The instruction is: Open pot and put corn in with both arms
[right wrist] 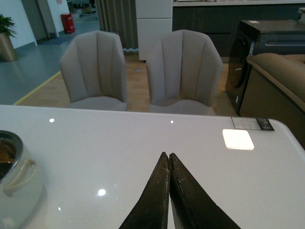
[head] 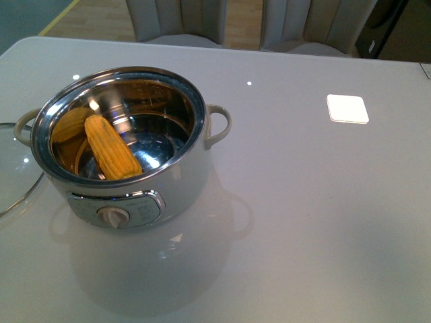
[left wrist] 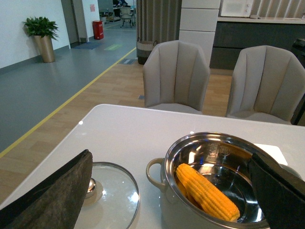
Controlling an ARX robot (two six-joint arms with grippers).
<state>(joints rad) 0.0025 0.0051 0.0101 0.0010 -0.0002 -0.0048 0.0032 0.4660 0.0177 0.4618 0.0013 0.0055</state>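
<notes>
The corn (head: 112,157) lay slanted inside the open pot (head: 128,151), at the left of the front view on the white desk (head: 303,222). The glass lid (head: 15,168) rested at the far left edge, just beside the pot; a careless sweep could probably knock it off. The left gripper (left wrist: 167,191) had its jaws apart, empty; the right gripper (right wrist: 169,191) had jaws pressed together. No readable writing showed.

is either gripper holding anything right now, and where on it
Nothing. The left gripper is open and empty; the right gripper is shut on nothing. The corn lies in the pot.
</notes>
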